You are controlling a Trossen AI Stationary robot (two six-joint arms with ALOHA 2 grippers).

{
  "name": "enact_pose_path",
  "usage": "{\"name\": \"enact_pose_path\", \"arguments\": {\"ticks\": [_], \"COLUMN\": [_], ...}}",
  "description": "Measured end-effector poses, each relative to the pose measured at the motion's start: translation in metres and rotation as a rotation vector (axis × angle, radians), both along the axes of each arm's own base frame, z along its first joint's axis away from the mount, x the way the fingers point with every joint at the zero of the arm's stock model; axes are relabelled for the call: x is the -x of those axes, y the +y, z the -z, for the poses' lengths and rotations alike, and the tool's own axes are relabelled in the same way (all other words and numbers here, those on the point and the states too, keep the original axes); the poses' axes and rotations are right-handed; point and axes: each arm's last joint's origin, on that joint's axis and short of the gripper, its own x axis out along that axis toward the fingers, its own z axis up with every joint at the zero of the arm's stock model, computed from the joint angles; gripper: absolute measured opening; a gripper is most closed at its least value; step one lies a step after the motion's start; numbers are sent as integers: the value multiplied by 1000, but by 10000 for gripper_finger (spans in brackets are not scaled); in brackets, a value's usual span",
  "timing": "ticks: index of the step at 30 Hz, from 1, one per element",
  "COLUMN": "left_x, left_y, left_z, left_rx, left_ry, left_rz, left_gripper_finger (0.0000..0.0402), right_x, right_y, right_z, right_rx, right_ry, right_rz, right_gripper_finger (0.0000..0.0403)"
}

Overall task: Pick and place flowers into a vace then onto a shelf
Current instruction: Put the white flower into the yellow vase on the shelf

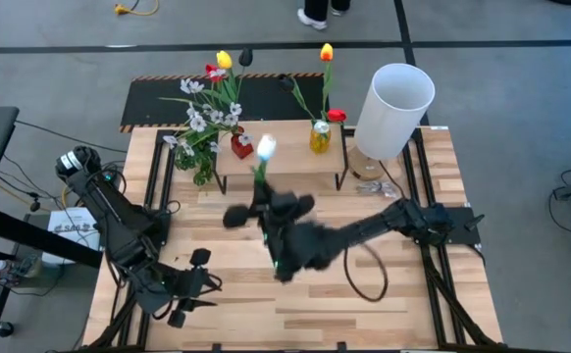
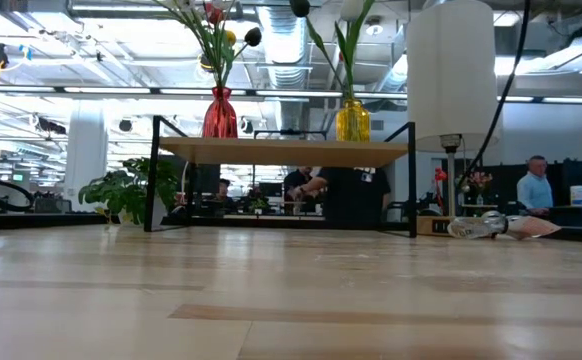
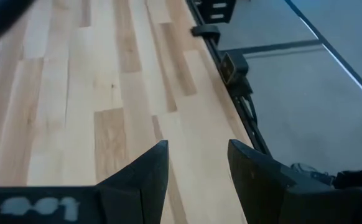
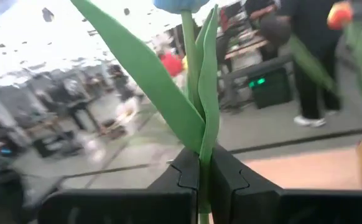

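My right gripper is up over the middle of the table, in front of the shelf, shut on a white tulip with a green stem and long leaves. On the shelf a red vase holds several flowers. A yellow vase beside it holds an orange tulip and a black one. The low view shows both vases standing on the board. My left gripper waits open over the table's near left corner, nothing between its fingers. My right gripper pinches the white tulip's lower stem between its two fingers, just below where the leaves part. The fingers come in about level and lie across the stem. The flower is lifted clear of the table and rises above the fingers, head up.
A tall white cylinder shade stands at the shelf's right end, with a clear plastic piece on the table below it. A bushy green sprig is at the shelf's left leg. A black cable loops under my right arm. People stand beyond the table.
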Motion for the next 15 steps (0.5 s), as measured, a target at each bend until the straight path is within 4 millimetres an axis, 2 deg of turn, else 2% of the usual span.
{"name": "enact_pose_path", "arguments": {"ticks": [5,8,10,12,15], "left_x": [5,6,5,5,6], "left_y": [-4,-5,-5,-5,-5], "left_z": [0,0,0,0,1], "left_rx": [-21,-24,-24,-24,-21], "left_ry": [-5,-2,-2,-2,8], "left_rz": [46,64,64,64,75], "left_gripper_finger": [155,155,155,155,155], "right_x": [3,10,5,1,-10], "right_y": [38,52,61,67,71], "right_z": [38,59,77,94,116], "right_rx": [-45,-60,-65,-36,-29], "right_ry": [-101,-128,-145,-71,-62], "right_rz": [-74,-106,-110,-126,-117], "right_gripper_finger": [1,1,1,1,1]}}
